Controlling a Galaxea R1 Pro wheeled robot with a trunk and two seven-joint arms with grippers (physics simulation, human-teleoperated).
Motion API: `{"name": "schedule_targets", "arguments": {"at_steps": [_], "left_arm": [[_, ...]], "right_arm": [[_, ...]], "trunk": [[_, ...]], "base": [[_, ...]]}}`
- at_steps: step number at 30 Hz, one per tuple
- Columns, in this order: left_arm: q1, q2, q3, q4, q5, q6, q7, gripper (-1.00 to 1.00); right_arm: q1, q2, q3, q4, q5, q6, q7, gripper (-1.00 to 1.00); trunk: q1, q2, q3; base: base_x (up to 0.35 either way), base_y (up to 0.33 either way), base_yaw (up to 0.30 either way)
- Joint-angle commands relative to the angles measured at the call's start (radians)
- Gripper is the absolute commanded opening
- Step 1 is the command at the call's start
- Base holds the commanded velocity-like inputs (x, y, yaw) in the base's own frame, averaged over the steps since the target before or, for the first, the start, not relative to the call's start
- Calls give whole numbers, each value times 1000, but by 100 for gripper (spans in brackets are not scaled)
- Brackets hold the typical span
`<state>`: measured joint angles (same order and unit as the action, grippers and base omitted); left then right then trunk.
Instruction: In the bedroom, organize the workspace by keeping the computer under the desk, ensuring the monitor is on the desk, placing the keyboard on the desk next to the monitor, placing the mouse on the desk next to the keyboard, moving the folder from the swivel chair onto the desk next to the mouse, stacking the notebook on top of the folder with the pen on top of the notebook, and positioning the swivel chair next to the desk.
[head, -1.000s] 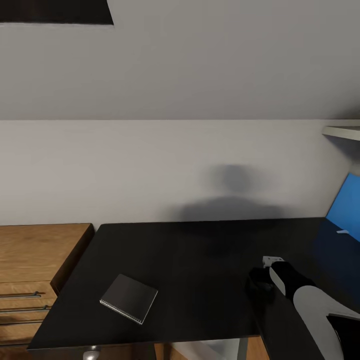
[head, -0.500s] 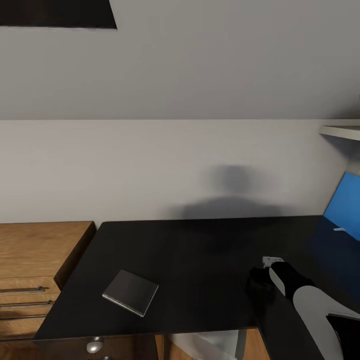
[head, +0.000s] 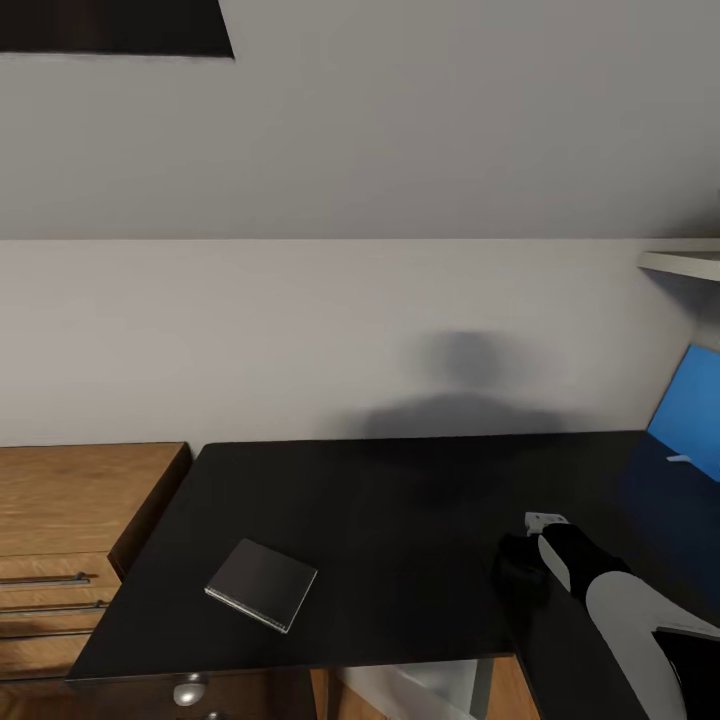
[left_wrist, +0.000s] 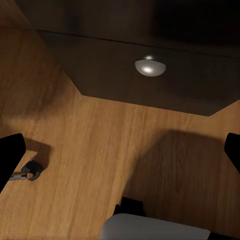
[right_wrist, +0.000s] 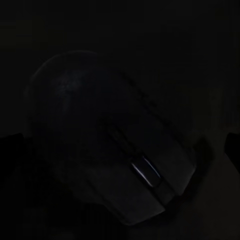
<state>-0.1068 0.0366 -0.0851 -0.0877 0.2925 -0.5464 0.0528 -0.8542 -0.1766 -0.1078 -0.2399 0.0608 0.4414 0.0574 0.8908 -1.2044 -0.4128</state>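
Desk (head: 400, 500) stretches black ahead, the notebook (head: 261, 584) lying flat near its left front. My right gripper (head: 520, 572) hangs over the mouse (right_wrist: 107, 150) on the desk's right; whether it grips I cannot tell. My left gripper (left_wrist: 120, 160) is spread apart above the wooden floor (left_wrist: 90, 150).

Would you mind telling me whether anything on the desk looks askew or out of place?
The notebook lies alone near the desk's front left edge, turned at an angle to it, with no folder beneath. A blue panel leans tilted at the far right. The mouse sits close under the right claw.
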Motion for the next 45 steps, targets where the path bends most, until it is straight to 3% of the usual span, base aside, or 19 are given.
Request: {"name": "schedule_targets", "arguments": {"at_steps": [1, 24, 32, 36, 45], "left_arm": [[-1, 0, -9, 0, 4, -3, 6, 100], [0, 0, -8, 0, 5, -3, 6, 100], [0, 0, -8, 0, 6, -3, 6, 100], [0, 0, -8, 0, 11, -3, 6, 100], [-1, 0, -8, 0, 25, -3, 6, 100]], "right_arm": [[0, 0, -7, -2, 7, 5, 5, 100], [0, 2, -6, 8, 8, -16, 5, 100], [0, 2, -6, 10, 30, -18, 5, 100], [0, 2, -6, 10, 33, -18, 5, 100], [0, 2, -6, 10, 34, -18, 5, 100]], "trunk": [[0, -1, -1], [0, -1, -1], [0, -1, -1], [15, -29, -14], [15, -29, -14]], "base": [[0, 0, 0], [0, 0, 0], [0, 0, 0], [0, 0, 0], [0, 0, 0]]}}
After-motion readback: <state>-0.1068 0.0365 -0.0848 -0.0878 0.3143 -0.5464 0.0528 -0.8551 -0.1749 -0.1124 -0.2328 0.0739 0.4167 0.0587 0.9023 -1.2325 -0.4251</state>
